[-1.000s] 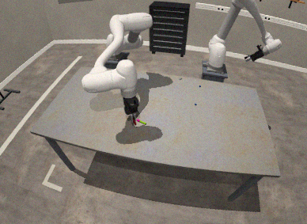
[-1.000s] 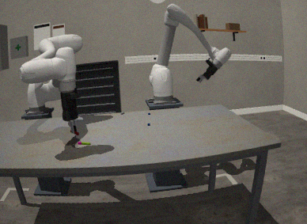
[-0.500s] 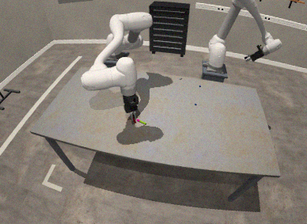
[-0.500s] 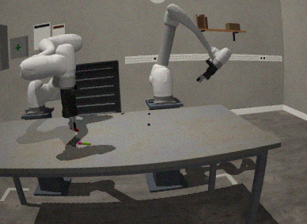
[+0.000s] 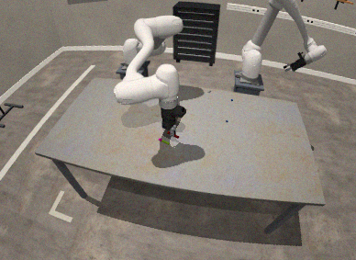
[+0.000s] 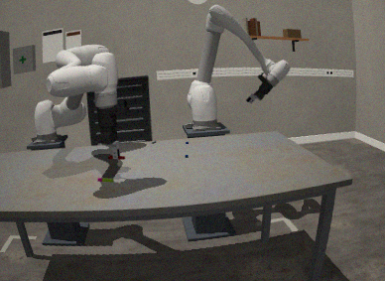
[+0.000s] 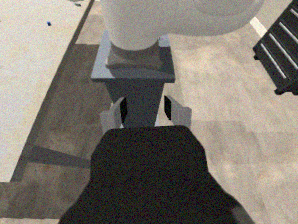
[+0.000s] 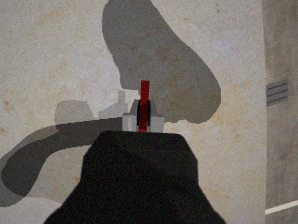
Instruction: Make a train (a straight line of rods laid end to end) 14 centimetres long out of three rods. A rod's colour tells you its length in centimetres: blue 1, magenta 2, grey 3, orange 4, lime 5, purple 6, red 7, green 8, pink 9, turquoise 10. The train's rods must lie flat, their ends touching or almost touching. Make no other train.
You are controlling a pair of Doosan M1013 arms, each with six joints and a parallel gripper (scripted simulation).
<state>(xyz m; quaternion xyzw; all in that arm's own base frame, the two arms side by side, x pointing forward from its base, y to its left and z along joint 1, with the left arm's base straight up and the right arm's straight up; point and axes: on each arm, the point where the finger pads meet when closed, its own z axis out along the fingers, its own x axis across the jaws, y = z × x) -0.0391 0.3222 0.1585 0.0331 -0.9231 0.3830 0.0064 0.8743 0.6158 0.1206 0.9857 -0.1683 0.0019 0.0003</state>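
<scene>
A lime rod (image 5: 165, 142) (image 6: 108, 180) lies flat on the table, with a magenta rod (image 5: 160, 140) (image 6: 100, 180) at its end, touching or almost touching. My right gripper (image 5: 172, 133) (image 6: 116, 156) (image 8: 144, 107) is shut on a red rod (image 5: 177, 137) (image 6: 111, 158) (image 8: 145, 89) and holds it above the table, near the lime and magenta rods. Those two do not show in the right wrist view. My left gripper (image 5: 286, 67) (image 6: 249, 100) (image 7: 145, 104) is open and empty, raised off the table beyond its back edge.
Two small blue rods (image 5: 227, 121) (image 6: 187, 156) lie apart toward the back of the table (image 5: 257, 157) (image 6: 248, 175). A small dark piece (image 5: 209, 91) (image 6: 154, 142) lies by the back edge. A black drawer cabinet (image 5: 196, 33) stands behind the table.
</scene>
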